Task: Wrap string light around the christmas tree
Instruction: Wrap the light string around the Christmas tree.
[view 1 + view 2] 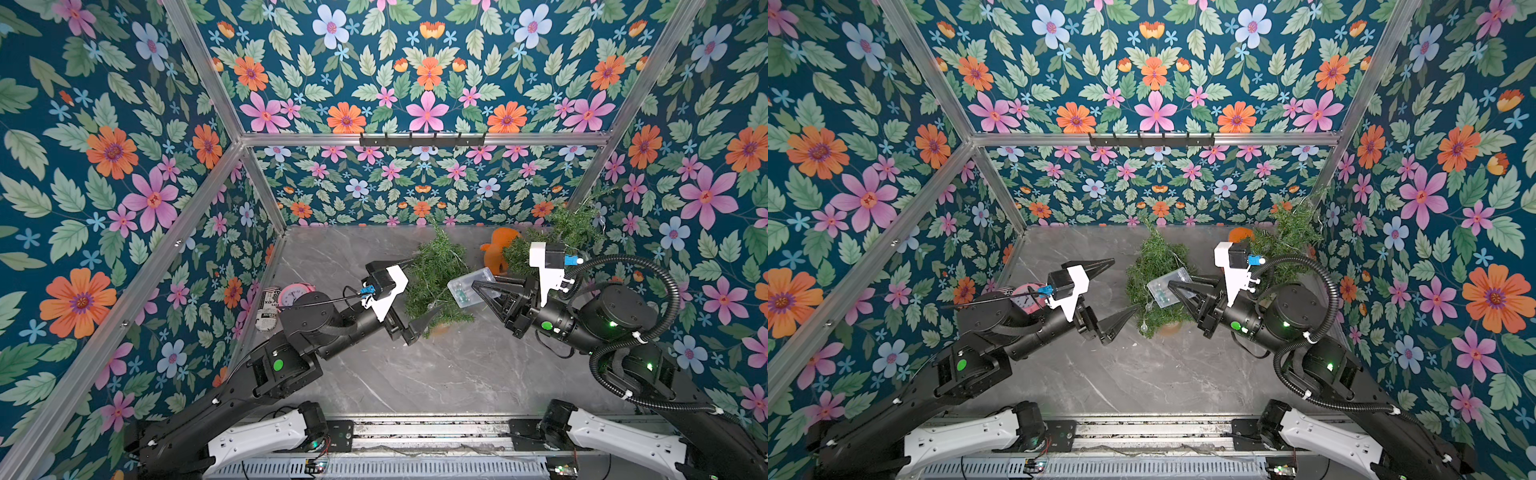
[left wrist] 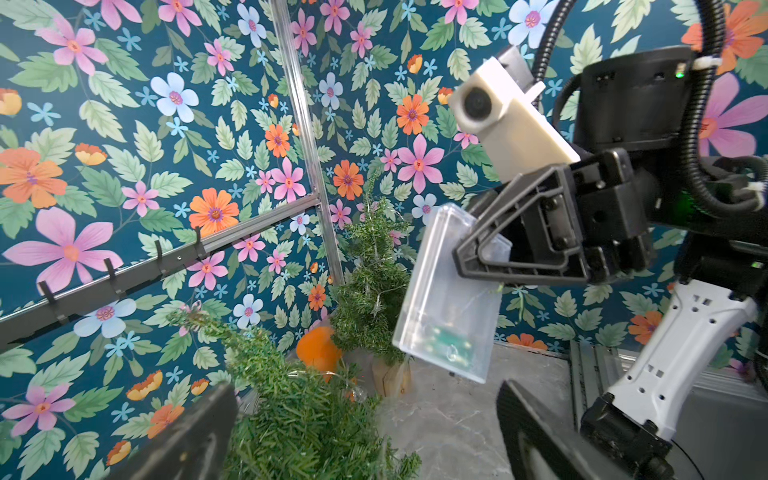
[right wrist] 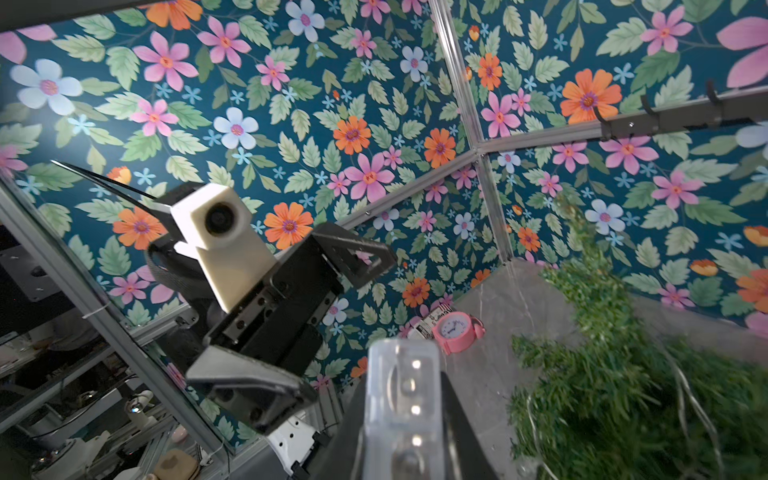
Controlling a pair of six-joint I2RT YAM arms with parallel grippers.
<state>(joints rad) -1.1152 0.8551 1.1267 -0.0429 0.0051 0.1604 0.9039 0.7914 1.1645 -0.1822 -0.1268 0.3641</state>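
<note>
Over grey table (image 1: pixel 415 374), left pincer (image 1: pixel 1126 283) gapes, right pincer (image 1: pixel 1173 291) clamps a clear, possibly battery, box (image 1: pixel 1158 289) half-hiding the tree (image 1: pixel 1150 255).

From above, the left arm (image 1: pixel 299 357) comes in from 7 o'clock and stretches toward 2 o'clock. Its wrist is rolled so that the left tool (image 1: pixel 1124 284) opens sideways. That tool stands wide open, its two black fingers splayed and gripping nothing.

The right arm (image 1: pixel 602 316) comes in from 5 o'clock and points toward 10 o'clock, with a ribbed black hose (image 2: pixel 702 95) looping over its wrist. The right tool (image 1: pixel 1173 291) is pinched narrowly onto a clear box (image 1: pixel 1158 286) and holds it up off the worktop (image 1: pixel 415 374). The two tools face each other, near but not touching.
</note>
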